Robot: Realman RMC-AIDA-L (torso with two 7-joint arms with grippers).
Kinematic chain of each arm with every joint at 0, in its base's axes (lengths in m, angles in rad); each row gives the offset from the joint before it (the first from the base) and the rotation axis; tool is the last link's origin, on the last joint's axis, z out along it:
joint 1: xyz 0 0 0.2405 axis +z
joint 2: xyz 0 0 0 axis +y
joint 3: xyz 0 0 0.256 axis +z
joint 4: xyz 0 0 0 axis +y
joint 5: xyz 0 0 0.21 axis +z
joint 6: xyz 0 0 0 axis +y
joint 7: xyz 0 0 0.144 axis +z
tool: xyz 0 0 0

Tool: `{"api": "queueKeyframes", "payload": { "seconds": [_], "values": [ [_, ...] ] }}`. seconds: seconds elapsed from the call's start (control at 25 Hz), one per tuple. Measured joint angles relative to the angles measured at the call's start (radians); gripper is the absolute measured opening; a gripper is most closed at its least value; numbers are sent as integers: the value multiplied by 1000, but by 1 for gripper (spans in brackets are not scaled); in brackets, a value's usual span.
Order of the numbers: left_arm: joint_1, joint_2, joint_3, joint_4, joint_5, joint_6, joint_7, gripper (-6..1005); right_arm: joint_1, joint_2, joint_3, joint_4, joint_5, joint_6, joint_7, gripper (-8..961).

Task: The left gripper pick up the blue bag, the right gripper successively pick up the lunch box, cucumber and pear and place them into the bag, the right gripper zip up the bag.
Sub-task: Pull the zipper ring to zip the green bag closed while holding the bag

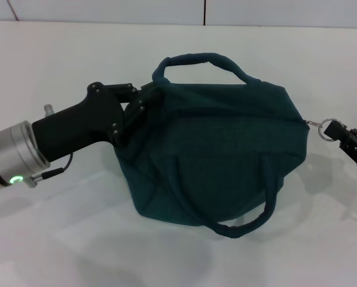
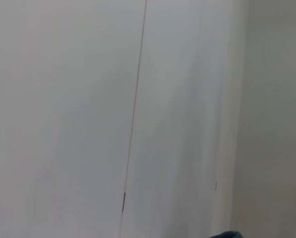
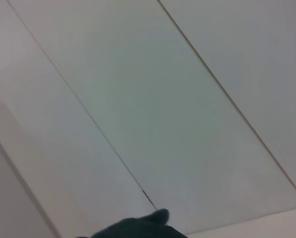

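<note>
Blue bag (image 1: 220, 155) is sitting at the centre of the head view on the white table (image 1: 58, 251), bulging and full-looking, one loop handle arching over its top and the other drooping at its lower front. We are seeing its zipper line running shut across the top to the right end, where the ring pull (image 1: 329, 128) is sticking out. Our right gripper (image 1: 345, 135), at the right edge of the frame, is pinching that ring. At the bag's upper left, our left gripper (image 1: 143, 103) is clamping the fabric of that end. We are not finding the lunch box, cucumber or pear anywhere on the table, so we are judging them to be packed inside already. The zipping looks finished or nearly so; what remains is mostly releasing. Both wrist views are showing little beyond pale panels.
</note>
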Motion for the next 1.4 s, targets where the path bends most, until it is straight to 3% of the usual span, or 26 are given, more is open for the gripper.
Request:
{"api": "queueKeyframes", "payload": {
  "seconds": [0.76,1.4],
  "values": [
    [-4,-2,-6,2,0,0,0,75,27,12,-35,1,-1,174,-1,18],
    [-2,-7,-6,2,0,-1,0,68,69,23,-106,2,-1,236,1,17]
  ]
}}
